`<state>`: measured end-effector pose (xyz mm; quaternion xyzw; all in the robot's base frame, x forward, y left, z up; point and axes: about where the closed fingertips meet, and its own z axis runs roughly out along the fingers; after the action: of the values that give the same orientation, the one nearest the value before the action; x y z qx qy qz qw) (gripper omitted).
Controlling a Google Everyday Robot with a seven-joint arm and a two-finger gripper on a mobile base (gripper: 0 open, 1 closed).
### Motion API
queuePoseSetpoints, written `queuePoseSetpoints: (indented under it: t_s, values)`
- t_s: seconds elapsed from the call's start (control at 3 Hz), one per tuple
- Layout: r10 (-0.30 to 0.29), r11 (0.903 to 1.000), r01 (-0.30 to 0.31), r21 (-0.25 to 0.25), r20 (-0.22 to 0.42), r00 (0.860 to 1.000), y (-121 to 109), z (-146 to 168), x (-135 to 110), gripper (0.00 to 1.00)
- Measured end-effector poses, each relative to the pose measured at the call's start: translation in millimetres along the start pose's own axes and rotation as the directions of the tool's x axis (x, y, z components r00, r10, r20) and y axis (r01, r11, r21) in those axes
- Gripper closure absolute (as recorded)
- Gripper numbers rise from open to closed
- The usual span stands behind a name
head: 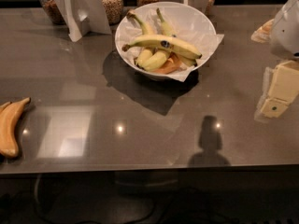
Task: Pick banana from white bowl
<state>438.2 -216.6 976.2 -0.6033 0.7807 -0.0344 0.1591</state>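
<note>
Dim scene, with overhead light glaring off a glossy tabletop.
The gripper is hanging at the right edge, its pale faces catching the light. Left of it, small bright spots are glinting on the tabletop, and farther left a pale square reflection is glowing. Up and left of the gripper, the white bowl is shining brightest and throwing a dark shadow toward the near left. The background is sinking into near black.
</note>
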Motion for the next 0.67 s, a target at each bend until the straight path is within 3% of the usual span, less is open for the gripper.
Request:
queuePoseSetpoints:
  t_s: [0.33,0.67]
  values:
    - [0.000,1.0000,0.000,0.002,0.001,1.000,-0.6,-0.1,-0.7,0.00]
    - [-0.016,0.9999,0.016,0.006,0.038,0.999,-17.9,7.4,-19.1,0.00]
